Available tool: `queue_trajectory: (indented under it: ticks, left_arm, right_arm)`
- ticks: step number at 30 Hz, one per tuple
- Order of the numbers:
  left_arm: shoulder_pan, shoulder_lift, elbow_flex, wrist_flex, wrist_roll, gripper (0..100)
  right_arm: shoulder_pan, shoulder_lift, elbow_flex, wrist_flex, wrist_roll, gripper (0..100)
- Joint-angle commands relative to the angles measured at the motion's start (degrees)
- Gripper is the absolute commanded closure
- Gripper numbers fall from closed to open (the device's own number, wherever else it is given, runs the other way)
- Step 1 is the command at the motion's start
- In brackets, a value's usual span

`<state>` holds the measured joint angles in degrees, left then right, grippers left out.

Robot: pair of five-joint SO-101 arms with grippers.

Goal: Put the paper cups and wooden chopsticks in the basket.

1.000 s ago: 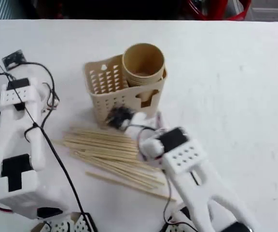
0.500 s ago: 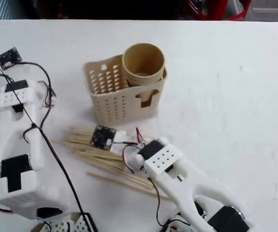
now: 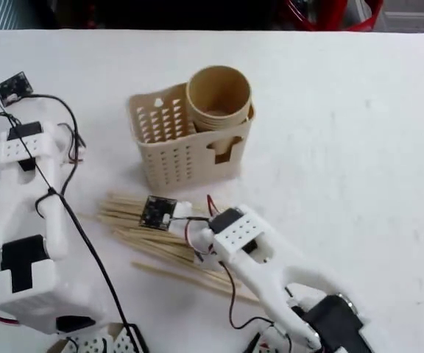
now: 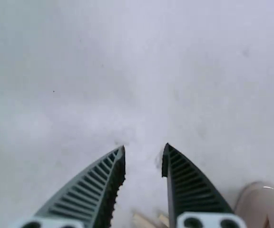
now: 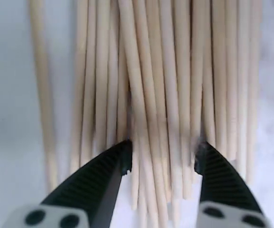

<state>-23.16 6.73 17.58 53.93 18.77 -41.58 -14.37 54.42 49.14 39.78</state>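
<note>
The white tabletop (image 3: 359,132) carries a beige perforated plastic basket (image 3: 186,158) near its middle. A stack of tan paper cups (image 3: 218,94) stands upright inside it, at the end on the right arm's side, the top cup's open mouth rising above the rim. The rest of the basket, as far as I can see into it, holds nothing.

In front of the basket, apart from it, a loose pile of pale wooden chopsticks (image 3: 127,220) lies flat on the tabletop. The sticks run roughly parallel and fan out a little, and one stick lies on its own at the near edge of the pile.

The white right arm (image 3: 245,237) comes in from the near edge of the tabletop and leans forward and across. Its wrist is tipped down over the end of the pile, and the small camera board sits just above the sticks. From its wrist the right gripper (image 5: 162,147) points down onto the chopsticks (image 5: 170,71) with its dark ribbed fingers (image 5: 106,171) parted moderately wide. Several sticks lie in the gap between them and more lie outside each finger. Nothing is pinched.

The white left arm (image 3: 24,198) lies stretched along its own side of the tabletop, well away from the basket, with its black cable looping over it. The left gripper (image 4: 143,148) hangs over bare tabletop (image 4: 137,61) with its fingers held narrowly apart and nothing between them.
</note>
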Motion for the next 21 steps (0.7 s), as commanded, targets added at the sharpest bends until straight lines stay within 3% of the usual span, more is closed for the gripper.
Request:
queue_trajectory:
  ticks: [1, 7, 15, 21]
  left_arm:
    - [-0.5, -1.4, -0.4, -1.2, 0.7, 85]
    - [-0.5, -1.4, -0.4, -1.2, 0.7, 85]
    - [-0.5, -1.4, -0.4, -1.2, 0.7, 85]
    - [-0.4, -1.4, -0.3, -1.2, 0.7, 85]
  right_arm:
    - [0.7, 3.9, -4.3, -0.3, 0.1, 83.8]
    - [3.6, 3.2, -5.5, 0.8, 0.0, 98.1]
    - [5.9, -0.5, -5.7, 8.7, 4.8, 98.2]
    - [20.5, -4.5, -5.7, 11.4, 10.5, 98.2]
